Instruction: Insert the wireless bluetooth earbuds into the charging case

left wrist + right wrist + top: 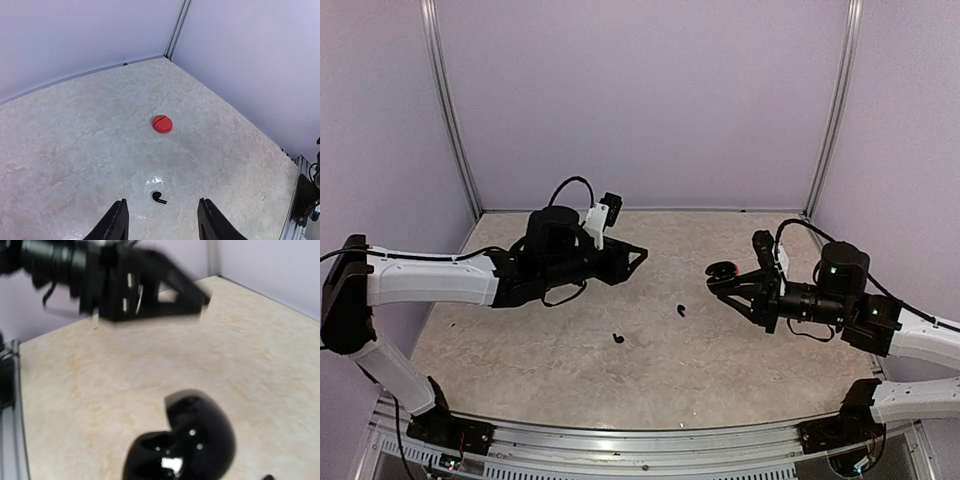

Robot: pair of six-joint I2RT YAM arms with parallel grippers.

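Top external view: two black buds lie loose on the table [520, 350]. One black earbud [680, 310] sits mid-table between the two arms, and the other black earbud [618, 338] lies nearer the front rail on the left arm's side. The left gripper [638, 255] hangs behind them, pointing right. The right gripper [718, 280] points left with something dark at its tip, too small to make out here. It is about as close to the mid-table bud as the left one, but it looks occupied.

Left wrist view: both fingers [116, 224] stand apart with nothing between them. A black bud lies just ahead, roughly centred on the gap, its head to the left and its stem running right and slightly toward the camera. I judge a forward descent would suit. Well beyond it rests a round red case [162, 123], seemingly closed.

Right wrist view: an open black charging case [187, 437] fills the bottom edge, apparently pinched in the closed jaws, though the fingers themselves are hidden. The left arm is blurred. No red buds show anywhere.
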